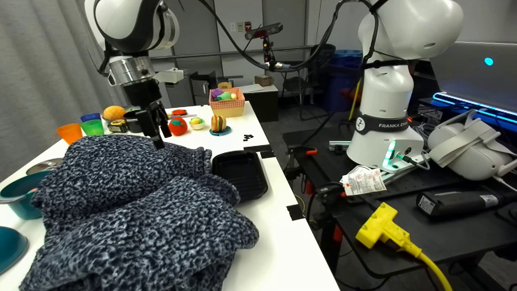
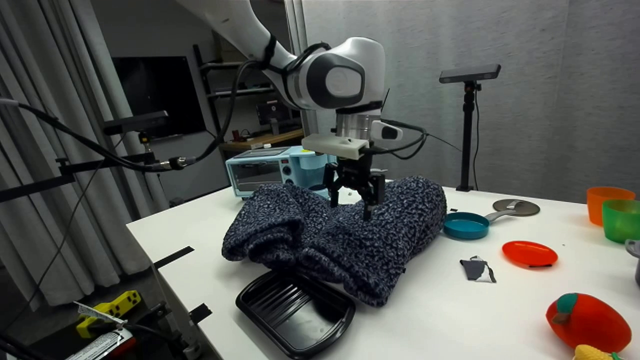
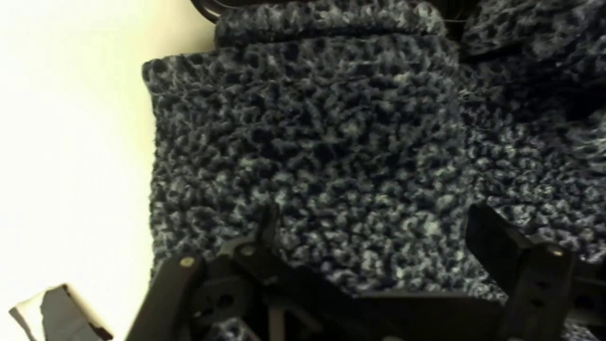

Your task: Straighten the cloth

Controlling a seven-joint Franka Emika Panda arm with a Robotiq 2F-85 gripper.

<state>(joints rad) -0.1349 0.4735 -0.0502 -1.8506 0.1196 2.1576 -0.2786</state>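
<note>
The cloth [image 1: 141, 234] is dark navy with fine white speckles, thick and rumpled, and lies heaped in folds on the white table. It shows in both exterior views [image 2: 385, 245]. In the wrist view the cloth [image 3: 307, 132] fills most of the picture, with a straight folded edge at left and a rolled fold at the top. My gripper [image 2: 351, 209] points down over the cloth in both exterior views [image 1: 162, 140]. In the wrist view the gripper [image 3: 371, 213] has its fingers wide apart with only cloth surface below and nothing held. Whether the fingertips touch the cloth I cannot tell.
A black tray [image 2: 317, 325] lies against the cloth's edge. A teal pan [image 2: 465, 227] sits beside the cloth, and a red plate [image 2: 529, 254] lies farther off. A light-blue toaster oven [image 2: 262, 175] stands behind it. An orange cup [image 1: 69, 133] and a teal pot [image 1: 28, 206] are near it.
</note>
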